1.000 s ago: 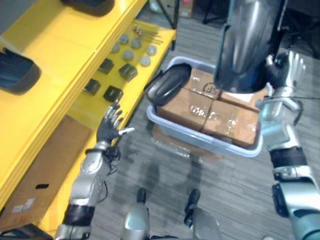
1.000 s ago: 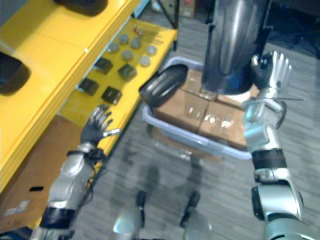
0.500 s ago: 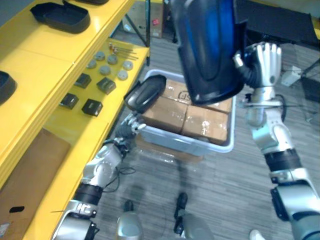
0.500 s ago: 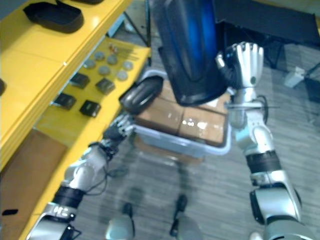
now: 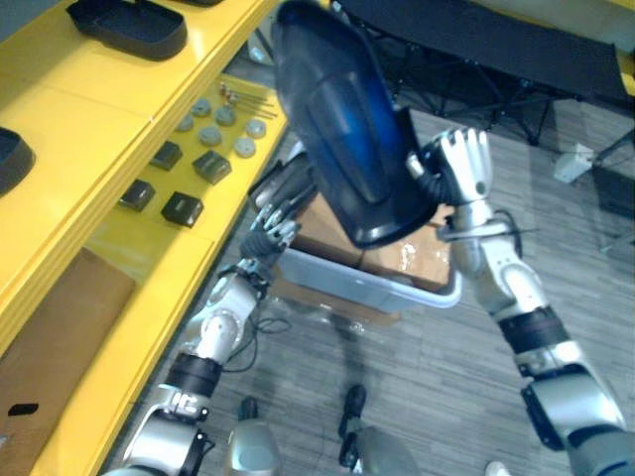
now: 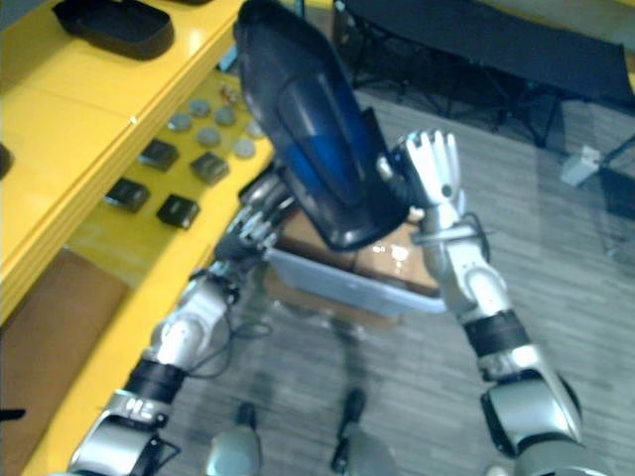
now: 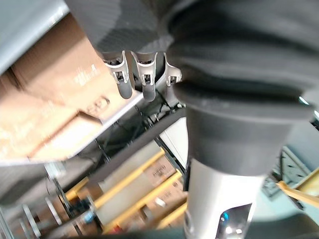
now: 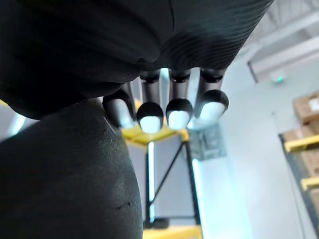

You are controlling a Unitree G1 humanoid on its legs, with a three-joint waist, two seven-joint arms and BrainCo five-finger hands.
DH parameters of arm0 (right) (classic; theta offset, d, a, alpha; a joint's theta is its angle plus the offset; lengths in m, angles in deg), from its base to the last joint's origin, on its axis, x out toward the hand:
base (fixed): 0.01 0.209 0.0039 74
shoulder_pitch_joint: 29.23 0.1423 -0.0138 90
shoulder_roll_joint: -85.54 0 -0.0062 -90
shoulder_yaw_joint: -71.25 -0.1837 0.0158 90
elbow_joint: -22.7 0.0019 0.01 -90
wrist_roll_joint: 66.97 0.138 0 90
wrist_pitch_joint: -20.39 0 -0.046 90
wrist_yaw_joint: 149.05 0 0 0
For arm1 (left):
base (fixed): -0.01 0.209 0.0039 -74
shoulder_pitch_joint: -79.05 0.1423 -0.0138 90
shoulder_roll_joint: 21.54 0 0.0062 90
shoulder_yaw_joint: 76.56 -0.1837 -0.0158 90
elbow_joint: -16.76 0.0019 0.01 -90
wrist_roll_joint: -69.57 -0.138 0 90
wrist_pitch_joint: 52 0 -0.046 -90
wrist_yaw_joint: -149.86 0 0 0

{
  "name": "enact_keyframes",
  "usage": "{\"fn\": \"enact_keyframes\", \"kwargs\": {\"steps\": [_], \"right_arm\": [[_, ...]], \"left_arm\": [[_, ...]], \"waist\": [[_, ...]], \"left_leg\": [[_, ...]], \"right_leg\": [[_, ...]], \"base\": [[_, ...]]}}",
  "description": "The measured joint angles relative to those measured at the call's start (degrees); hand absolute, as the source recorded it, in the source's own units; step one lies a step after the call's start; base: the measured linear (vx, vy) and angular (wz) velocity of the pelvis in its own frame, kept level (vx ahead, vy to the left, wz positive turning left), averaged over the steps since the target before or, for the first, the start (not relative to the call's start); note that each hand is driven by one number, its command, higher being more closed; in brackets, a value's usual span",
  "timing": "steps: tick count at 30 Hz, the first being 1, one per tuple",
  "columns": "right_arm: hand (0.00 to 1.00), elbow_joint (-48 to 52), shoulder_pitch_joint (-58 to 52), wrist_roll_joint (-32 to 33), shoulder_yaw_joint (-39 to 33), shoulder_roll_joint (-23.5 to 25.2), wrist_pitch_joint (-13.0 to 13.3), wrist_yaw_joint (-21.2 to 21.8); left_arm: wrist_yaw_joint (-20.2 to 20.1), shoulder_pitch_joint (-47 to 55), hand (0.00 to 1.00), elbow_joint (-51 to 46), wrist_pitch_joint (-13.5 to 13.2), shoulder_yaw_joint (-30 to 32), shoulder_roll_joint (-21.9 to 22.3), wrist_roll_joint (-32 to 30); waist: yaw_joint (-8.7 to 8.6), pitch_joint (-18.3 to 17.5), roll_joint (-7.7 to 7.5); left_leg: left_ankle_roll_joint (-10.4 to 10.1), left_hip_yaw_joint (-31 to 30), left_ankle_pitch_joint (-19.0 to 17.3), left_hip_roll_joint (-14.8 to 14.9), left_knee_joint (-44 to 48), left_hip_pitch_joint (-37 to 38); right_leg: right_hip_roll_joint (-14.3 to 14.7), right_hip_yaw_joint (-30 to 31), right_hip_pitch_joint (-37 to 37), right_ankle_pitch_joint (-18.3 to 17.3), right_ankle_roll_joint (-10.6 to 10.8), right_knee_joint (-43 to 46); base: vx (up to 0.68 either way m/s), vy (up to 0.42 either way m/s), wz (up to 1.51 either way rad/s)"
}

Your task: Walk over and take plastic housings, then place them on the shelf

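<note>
A large dark plastic housing [image 5: 342, 129] with a blue sheen hangs tilted in the air over the bin. My right hand [image 5: 461, 174] holds it by its right rim: the thumb is hooked on the rim and the fingers point straight up. A second dark housing [image 5: 288, 183] lies on the boxes at the bin's left end. My left hand [image 5: 270, 226] reaches up to it with relaxed fingers [image 7: 144, 79], tips just at its underside [image 7: 119, 25]. Three more housings [image 5: 129, 25] rest on the yellow shelf [image 5: 99, 119].
The grey bin [image 5: 377, 288] holds cardboard boxes [image 5: 417, 263] and stands on the floor by the shelf. Small black blocks [image 5: 182, 208] and grey discs [image 5: 213, 134] lie on the lower shelf, a cardboard sheet [image 5: 60, 317] beneath. A black folding frame [image 5: 496, 50] stands behind.
The right hand has swung the housing left towards the shelf and tilted it. The left hand has risen from beside the shelf to the housing in the bin. The camera has shifted.
</note>
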Motion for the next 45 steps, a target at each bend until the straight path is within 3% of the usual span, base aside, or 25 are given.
{"fn": "enact_keyframes", "kwargs": {"steps": [9,15,22,35,36,40,45], "right_arm": [[1.00,-0.7,-0.9,0.0,2.5,1.6,0.8,1.1],[1.00,-2.4,-1.2,0.0,3.5,2.5,-0.1,1.4],[1.00,-2.9,-1.2,0.1,3.9,3.4,-0.6,2.2],[1.00,-6.9,2.2,0.6,6.3,3.9,-2.8,2.1],[1.00,-6.9,2.4,0.6,6.3,4.0,-3.0,2.1],[1.00,-7.1,3.2,2.8,6.3,4.0,-3.4,2.0],[1.00,-7.1,4.2,4.4,6.3,4.0,-2.2,0.8]], "left_arm": [[-0.1,-1.6,0.00,0.0,-0.1,-0.3,0.4,2.1],[-0.1,-3.5,0.00,0.5,-0.1,-0.5,1.0,2.0],[-3.0,-4.5,0.00,2.1,0.0,-1.2,1.0,2.0],[-8.9,-6.5,0.00,2.0,0.7,-5.3,1.0,1.8],[-9.0,-6.5,1.00,2.0,0.7,-5.4,1.0,1.8],[-8.5,-6.7,1.00,2.0,0.6,-6.0,1.1,0.3],[-3.7,-7.0,1.00,2.0,-0.4,-6.0,0.9,-5.2]], "waist": [[-0.03,0.0,0.00],[-0.06,0.0,0.01],[-0.04,0.1,0.17],[0.27,1.6,2.53],[0.27,1.6,2.66],[0.20,1.8,2.88],[-0.06,2.1,3.40]], "left_leg": [[0.1,-0.5,-0.2,0.0,0.9,-0.9],[0.1,-1.3,-0.2,-0.2,1.2,-1.8],[0.1,-1.4,-0.2,-0.5,1.0,-1.8],[0.1,-1.5,-0.1,-0.8,0.9,-1.8],[0.1,-1.5,-0.1,-0.8,0.9,-1.8],[0.1,-1.5,-0.1,-0.8,0.8,-1.8],[0.1,-1.4,-0.1,-0.9,0.9,-1.8]], "right_leg": [[0.0,-0.1,-0.1,0.4,-0.1,-0.2],[0.0,-1.3,-0.2,0.6,-0.2,-0.9],[-0.1,-1.4,-0.2,0.6,-0.2,-1.0],[-0.3,-1.5,-0.2,0.6,-0.2,-1.0],[-0.4,-1.5,-0.2,0.6,-0.2,-1.0],[-0.4,-1.5,-0.3,0.6,-0.2,-1.0],[-0.4,-1.4,-0.3,0.6,-0.2,-0.9]], "base": [[-0.01,0.006,0.01],[0.01,0.012,0.06],[0.01,0.010,0.00],[0.00,0.005,0.00],[0.00,0.000,0.00],[0.00,0.000,0.00],[0.00,0.000,0.00]]}}
